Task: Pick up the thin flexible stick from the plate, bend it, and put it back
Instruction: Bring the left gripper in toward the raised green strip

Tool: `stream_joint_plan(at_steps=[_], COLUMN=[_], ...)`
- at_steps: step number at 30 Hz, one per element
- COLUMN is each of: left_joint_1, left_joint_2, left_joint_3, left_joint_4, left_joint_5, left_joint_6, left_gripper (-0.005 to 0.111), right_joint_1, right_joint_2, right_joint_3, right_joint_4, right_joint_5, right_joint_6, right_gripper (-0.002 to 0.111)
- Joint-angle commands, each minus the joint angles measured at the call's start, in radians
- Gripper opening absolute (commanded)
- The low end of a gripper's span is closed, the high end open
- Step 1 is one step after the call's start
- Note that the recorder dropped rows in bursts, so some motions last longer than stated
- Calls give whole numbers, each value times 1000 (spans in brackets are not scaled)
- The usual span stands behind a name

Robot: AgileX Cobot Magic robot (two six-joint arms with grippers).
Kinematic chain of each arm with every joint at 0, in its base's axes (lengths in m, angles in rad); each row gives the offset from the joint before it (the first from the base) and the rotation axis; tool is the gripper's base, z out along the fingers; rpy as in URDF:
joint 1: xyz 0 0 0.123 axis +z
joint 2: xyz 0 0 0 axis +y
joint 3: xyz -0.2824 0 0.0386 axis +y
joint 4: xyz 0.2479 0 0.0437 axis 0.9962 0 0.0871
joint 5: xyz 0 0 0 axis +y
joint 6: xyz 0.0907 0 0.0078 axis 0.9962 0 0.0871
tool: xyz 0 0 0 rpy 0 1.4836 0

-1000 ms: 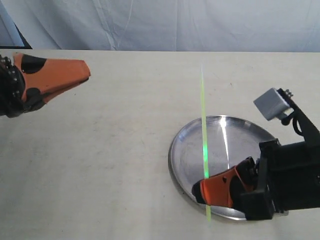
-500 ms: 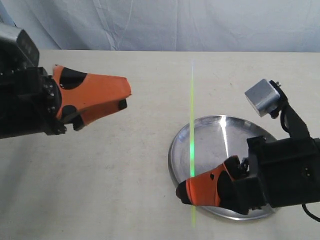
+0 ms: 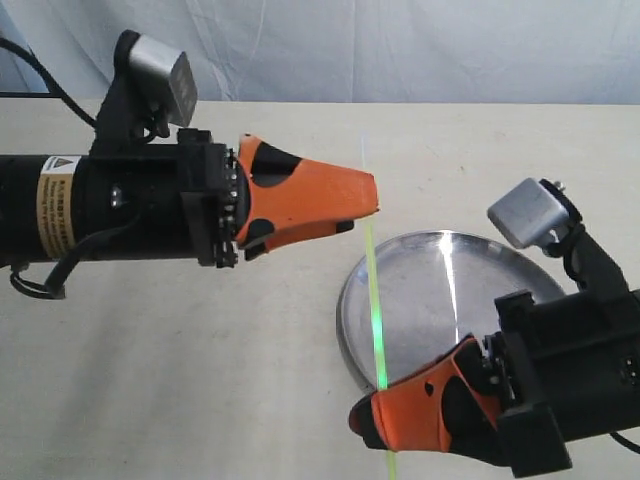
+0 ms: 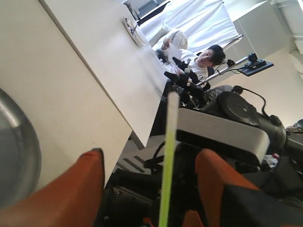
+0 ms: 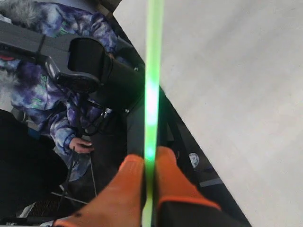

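Observation:
The thin lime-green stick (image 3: 374, 300) stands almost upright, lifted off the round silver plate (image 3: 480, 290). My right gripper (image 3: 366, 420) is shut on its lower part, over the plate's near-left rim. In the right wrist view the orange fingertips of the right gripper (image 5: 150, 158) pinch the stick (image 5: 154, 71). My left gripper (image 3: 370, 205) reaches in from the left at the stick's upper part. In the left wrist view the left gripper (image 4: 152, 153) is open, and the stick (image 4: 169, 142) runs between its fingers without touching either. The plate's edge (image 4: 19, 142) shows beside one finger.
The plate lies on a pale tabletop (image 3: 200, 360) with a white cloth backdrop (image 3: 400, 50) behind. The wrist views show the table's edge (image 4: 137, 127), with people and equipment beyond it.
My left arm has swung far to the right until its open fingers straddle the stick's upper part. The right gripper has carried the stick left and nearer, and the stick has tilted slightly.

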Motion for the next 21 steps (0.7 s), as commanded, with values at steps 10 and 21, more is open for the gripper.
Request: stream_joint_plan(at_steps=[10,21], left_joint_1=[-112,-112], left_joint_2=[35,35], left_joint_3=[-70,-106], left_joint_4=[1,-2], left_joint_5=[137,135], left_joint_6=[79,230], left_gripper=[25,0], right_joint_1=[3,3], right_joint_2=[1,1], right_joint_3=[3,3], right_joint_4=[57,44], right_joint_5=[7,-53], right_joint_6=[-49,-49], right_gripper=[-1,29])
